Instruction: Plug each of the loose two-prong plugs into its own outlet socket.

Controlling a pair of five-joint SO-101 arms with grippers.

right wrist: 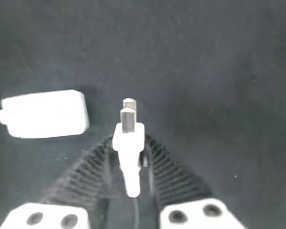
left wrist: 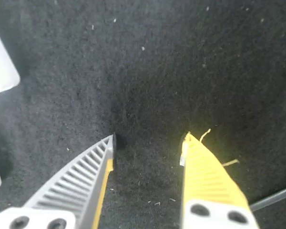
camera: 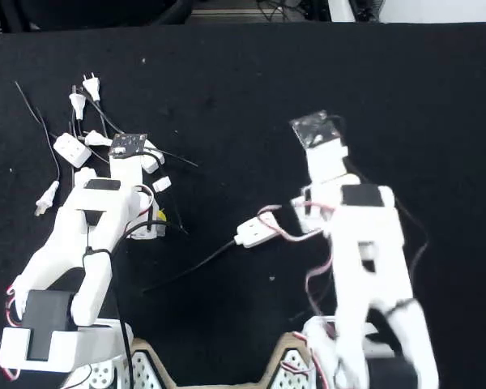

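Two arms at your black table (camera: 243, 81). Left gripper (left wrist: 148, 140): fingers spread over bare cloth. Right gripper (right wrist: 128, 140): pinching a two-prong plug (right wrist: 127, 131), prongs outward, near a white outlet socket (right wrist: 43, 113). Several loose plugs (camera: 78, 101) lie around your left arm.

Robotics lab, black cloth-covered table (camera: 437, 97), left arm (camera: 97, 235), right arm (camera: 373, 243) mounted.

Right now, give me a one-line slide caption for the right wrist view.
Right gripper shut on a white two-prong plug, a white outlet socket lying apart on the black table.
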